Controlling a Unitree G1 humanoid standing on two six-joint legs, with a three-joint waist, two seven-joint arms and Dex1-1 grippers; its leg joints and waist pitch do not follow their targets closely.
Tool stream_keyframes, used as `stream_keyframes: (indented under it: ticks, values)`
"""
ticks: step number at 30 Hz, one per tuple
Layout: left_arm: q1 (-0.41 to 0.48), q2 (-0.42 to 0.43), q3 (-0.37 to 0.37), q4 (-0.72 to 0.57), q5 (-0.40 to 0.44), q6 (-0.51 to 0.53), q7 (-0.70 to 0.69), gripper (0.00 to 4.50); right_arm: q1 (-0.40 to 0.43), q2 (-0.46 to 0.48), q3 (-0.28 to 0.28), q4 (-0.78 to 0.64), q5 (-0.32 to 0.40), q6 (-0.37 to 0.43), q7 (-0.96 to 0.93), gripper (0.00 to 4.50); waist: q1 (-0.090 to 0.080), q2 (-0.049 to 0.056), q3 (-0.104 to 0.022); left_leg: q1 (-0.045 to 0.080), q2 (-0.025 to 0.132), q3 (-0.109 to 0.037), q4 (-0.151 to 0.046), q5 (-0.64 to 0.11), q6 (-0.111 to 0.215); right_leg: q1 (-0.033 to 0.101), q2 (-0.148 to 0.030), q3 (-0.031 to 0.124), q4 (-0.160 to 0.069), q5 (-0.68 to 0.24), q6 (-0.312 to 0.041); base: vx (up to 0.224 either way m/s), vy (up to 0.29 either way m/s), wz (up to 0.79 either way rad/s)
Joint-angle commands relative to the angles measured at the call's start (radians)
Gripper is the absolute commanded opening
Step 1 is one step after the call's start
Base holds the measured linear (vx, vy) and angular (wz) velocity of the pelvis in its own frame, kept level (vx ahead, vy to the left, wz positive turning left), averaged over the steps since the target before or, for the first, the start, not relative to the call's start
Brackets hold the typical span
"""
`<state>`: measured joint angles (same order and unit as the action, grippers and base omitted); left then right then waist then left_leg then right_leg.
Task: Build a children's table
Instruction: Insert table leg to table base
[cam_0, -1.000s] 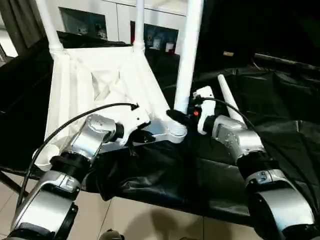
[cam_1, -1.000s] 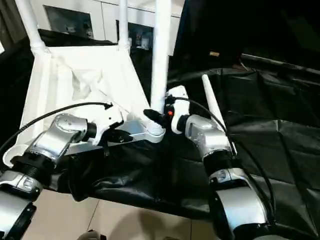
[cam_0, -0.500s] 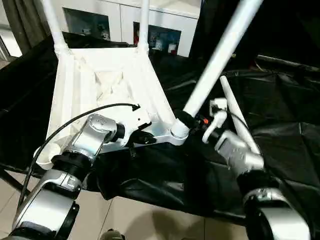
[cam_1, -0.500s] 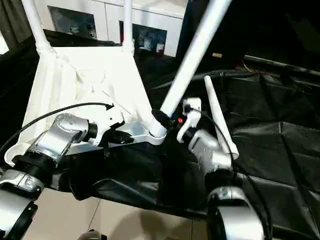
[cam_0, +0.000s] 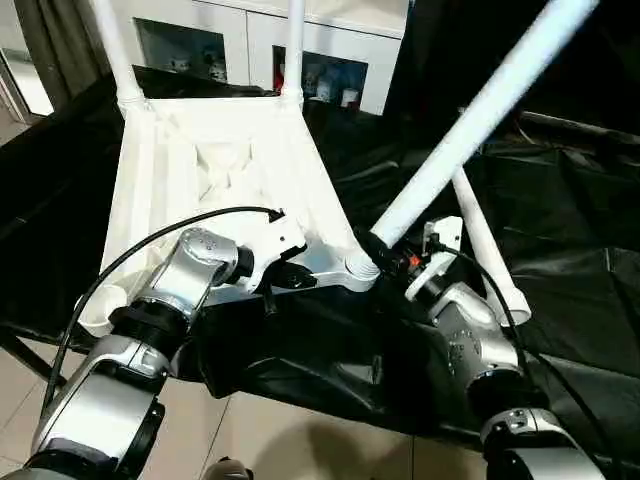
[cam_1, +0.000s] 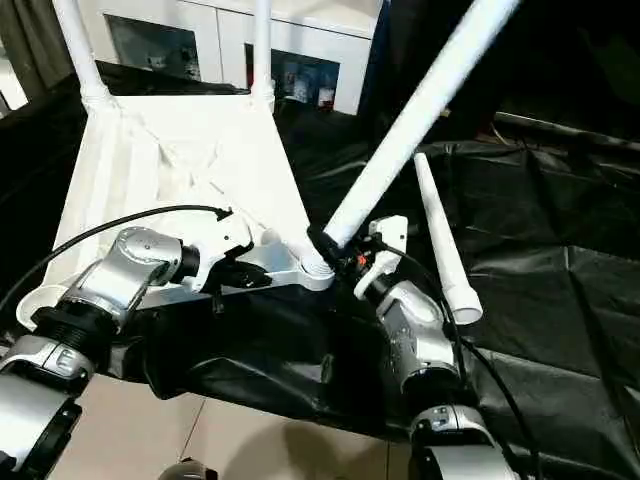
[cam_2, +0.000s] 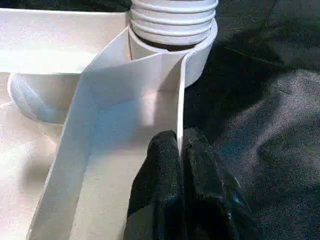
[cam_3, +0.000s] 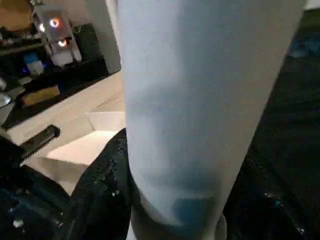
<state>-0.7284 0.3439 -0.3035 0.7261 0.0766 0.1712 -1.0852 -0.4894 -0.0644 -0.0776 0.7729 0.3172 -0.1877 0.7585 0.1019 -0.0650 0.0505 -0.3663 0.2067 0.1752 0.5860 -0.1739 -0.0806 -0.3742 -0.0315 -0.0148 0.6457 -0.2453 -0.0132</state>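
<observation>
White leg (cam_0: 480, 125) tilted in corner socket (cam_0: 360, 270)

Obstacles: tilted leg (cam_0: 470, 130) slanting across near corner socket (cam_1: 312, 268), loose leg (cam_1: 440, 240) just beside | Far side: two upright legs (cam_0: 118, 50) | Free: black-draped counter (cam_0: 580, 270) at right

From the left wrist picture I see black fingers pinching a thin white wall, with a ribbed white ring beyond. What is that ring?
Observer: It looks like the bottom end of a leg at the table top's corner socket. That leg leans steeply instead of standing upright.
Operator: Is anything holding it?
Observer: Yes, the right gripper is closed around it just above the socket.
Operator: Are there other legs?
Observer: Two far legs stand upright in their corners, and a fourth leg lies loose on the black cloth.
</observation>
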Motion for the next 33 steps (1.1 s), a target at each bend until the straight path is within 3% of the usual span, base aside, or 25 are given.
stream_keyframes:
  ticks: [1, 3, 6, 7, 8, 14, 16, 24, 28, 33]
  values:
    - [-0.023, 0.017, 0.021, 0.025, 0.004, -0.003, 0.029, 0.00, 0.040, -0.036, 0.041, 0.042, -0.080, 0.018, 0.017, 1.90, 0.002, 0.017, -0.055, 0.019, 0.032, -0.010, -0.072, -0.186, 0.003, 0.034, -0.099, 0.037, -0.080, 0.017, -0.234, 0.000, 0.000, 0.00]
    - [-0.023, 0.018, 0.020, 0.028, 0.005, -0.006, 0.026, 0.00, 0.034, -0.044, 0.062, 0.039, -0.102, 0.020, 0.025, 1.90, 0.002, 0.017, -0.054, 0.018, 0.032, -0.010, -0.073, -0.189, 0.002, 0.033, -0.101, 0.038, -0.082, 0.001, -0.229, 0.000, 0.000, 0.00]
    - [-0.015, 0.020, 0.017, 0.019, 0.004, -0.008, 0.015, 0.00, 0.009, -0.053, 0.088, 0.032, -0.115, 0.040, 0.059, 1.90, 0.000, 0.008, -0.052, 0.018, 0.032, -0.009, -0.074, -0.196, 0.005, 0.032, -0.100, 0.039, -0.085, -0.033, -0.223, 0.000, 0.000, 0.00]
    - [-0.013, 0.021, 0.016, 0.015, 0.003, -0.007, 0.012, 0.00, 0.001, -0.055, 0.092, 0.034, -0.115, 0.047, 0.066, 1.90, 0.002, 0.011, -0.053, 0.018, 0.032, -0.010, -0.073, -0.186, 0.008, 0.032, -0.102, 0.039, -0.084, -0.024, -0.223, 0.000, 0.000, 0.00]
    - [-0.009, 0.022, 0.016, 0.011, 0.002, -0.007, 0.009, 0.00, -0.007, -0.056, 0.097, 0.036, -0.116, 0.051, 0.073, 1.90, 0.000, 0.007, -0.053, 0.017, 0.033, -0.009, -0.073, -0.181, 0.010, 0.033, -0.102, 0.039, -0.084, -0.019, -0.224, 0.000, 0.000, 0.00]
    - [-0.001, 0.026, 0.014, 0.002, -0.001, -0.009, -0.001, 0.00, -0.037, -0.066, 0.119, 0.049, -0.122, 0.075, 0.103, 1.90, -0.004, 0.006, -0.050, 0.016, 0.032, -0.009, -0.074, -0.183, 0.016, 0.030, -0.102, 0.039, -0.086, -0.039, -0.222, 0.000, 0.000, 0.00]
    - [0.007, 0.030, 0.011, -0.010, -0.007, -0.011, -0.023, 0.00, -0.082, -0.075, 0.128, 0.089, -0.135, 0.112, 0.136, 1.90, -0.007, 0.002, -0.051, 0.014, 0.032, -0.010, -0.074, -0.181, 0.017, 0.032, -0.103, 0.038, -0.085, -0.054, -0.222, 0.000, 0.000, 0.00]
    - [0.027, 0.047, -0.004, -0.050, -0.019, -0.017, -0.086, 0.00, -0.133, -0.095, 0.155, 0.153, -0.151, 0.143, 0.228, 1.90, -0.013, 0.002, -0.055, 0.013, 0.033, -0.007, -0.069, -0.138, 0.033, 0.033, -0.102, 0.038, -0.077, 0.034, -0.239, 0.000, 0.000, 0.00]
    - [0.036, 0.066, -0.029, -0.076, -0.018, -0.033, -0.148, 0.00, -0.141, -0.116, 0.195, 0.193, -0.184, 0.135, 0.323, 1.90, -0.011, 0.002, -0.056, 0.015, 0.034, -0.006, -0.069, -0.128, 0.040, 0.035, -0.101, 0.037, -0.074, 0.071, -0.246, 0.000, 0.000, 0.00]
    - [0.036, 0.072, -0.037, -0.082, -0.013, -0.044, -0.168, 0.00, -0.154, -0.123, 0.204, 0.226, -0.206, 0.136, 0.365, 1.90, -0.011, 0.001, -0.057, 0.019, 0.036, -0.006, -0.071, -0.142, 0.033, 0.033, -0.100, 0.035, -0.074, 0.068, -0.255, 0.000, 0.000, 0.00]
